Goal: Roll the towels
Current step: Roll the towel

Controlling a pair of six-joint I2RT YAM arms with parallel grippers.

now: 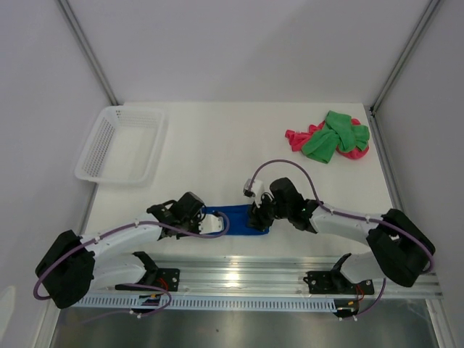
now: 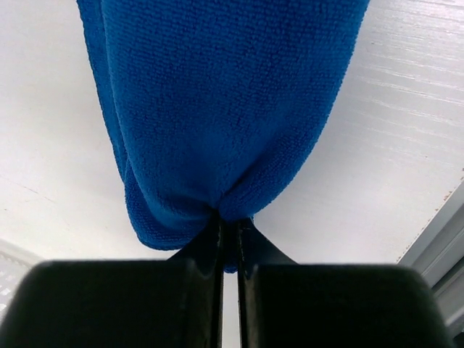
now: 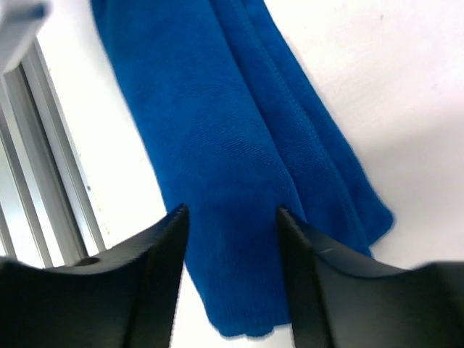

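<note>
The middle of the table (image 1: 217,148) gives free passage between the white basket (image 1: 122,145) at far left and the heaped green towel (image 1: 333,136) and pink towel (image 1: 293,138) at far right. The near strip is obstructed by the blue towel (image 1: 243,219), with the left gripper (image 1: 212,222) and right gripper (image 1: 258,216) at its ends, just beyond the aluminium rail (image 1: 254,270).

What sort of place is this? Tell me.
Likely a robot test cell, not a home: bare white walls box in a white table, and the left arm and right arm mount on an aluminium rail.
</note>
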